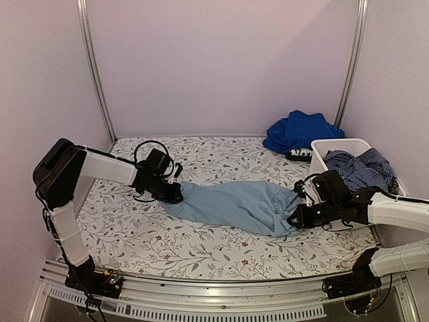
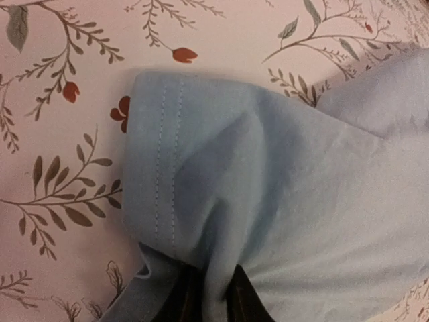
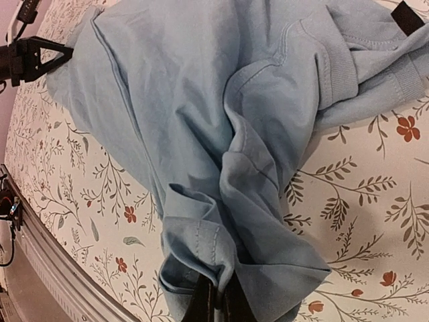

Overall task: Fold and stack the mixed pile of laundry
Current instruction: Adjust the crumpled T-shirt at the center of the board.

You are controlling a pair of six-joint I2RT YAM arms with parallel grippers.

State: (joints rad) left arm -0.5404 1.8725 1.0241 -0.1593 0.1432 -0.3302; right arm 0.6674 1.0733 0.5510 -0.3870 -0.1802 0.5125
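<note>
The large pale blue garment (image 1: 231, 204) lies stretched across the middle of the table between both arms. My left gripper (image 1: 173, 192) is shut on its left end; the left wrist view shows its stitched hem (image 2: 167, 174) bunched between the fingers (image 2: 248, 302). My right gripper (image 1: 295, 218) is shut on its right end; the right wrist view shows folded pale blue cloth (image 3: 221, 134) pinched at the fingers (image 3: 201, 302). The royal blue garment (image 1: 299, 130) lies crumpled at the back right. The dark blue small-check garment (image 1: 362, 168) sits in the white tub. The black-and-white plaid one is out of view.
The white plastic tub (image 1: 335, 144) stands at the right edge of the table. A small black item with white markings (image 1: 299, 153) lies between the tub and the royal blue garment. The leaf-and-flower table cover (image 1: 154, 235) spreads under everything. Metal rails run along the near edge.
</note>
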